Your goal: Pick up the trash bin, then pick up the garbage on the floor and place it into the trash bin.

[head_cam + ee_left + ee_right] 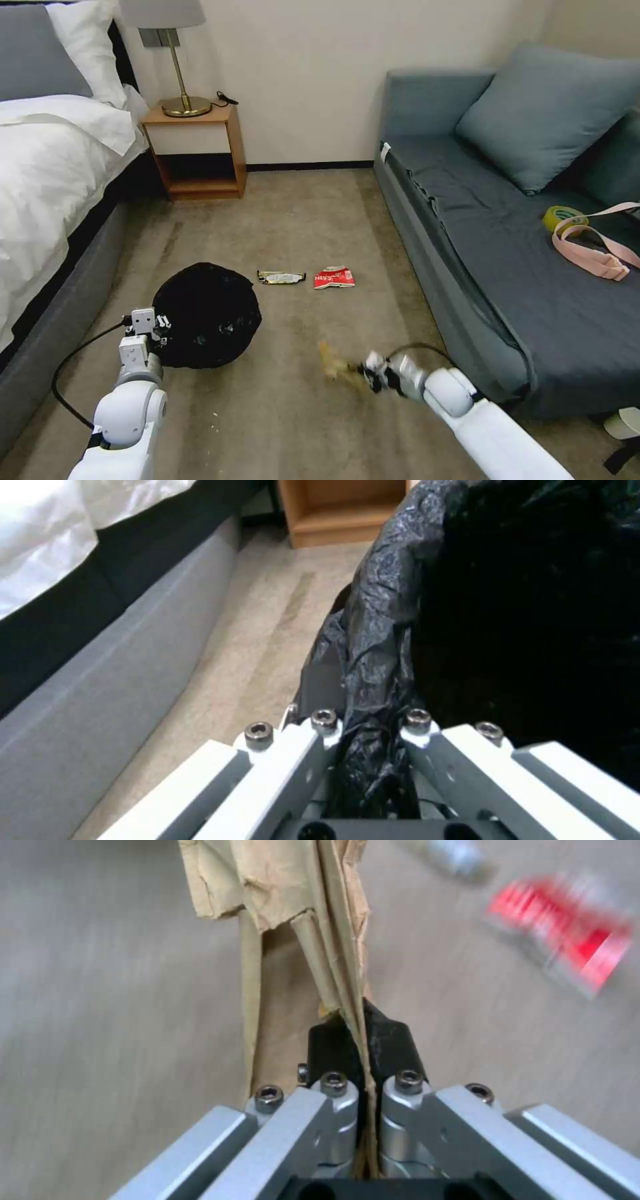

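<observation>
Right gripper (363,1040) pinches blurred paper scrap (293,915); left gripper (370,730) clamps trash bin (207,313) liner, bin walls hidden.

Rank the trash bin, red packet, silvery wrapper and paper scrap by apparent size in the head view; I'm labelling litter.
1. trash bin
2. red packet and silvery wrapper look alike
The paper scrap, held by the right gripper, is blurred and nearer, so unranked.
</observation>
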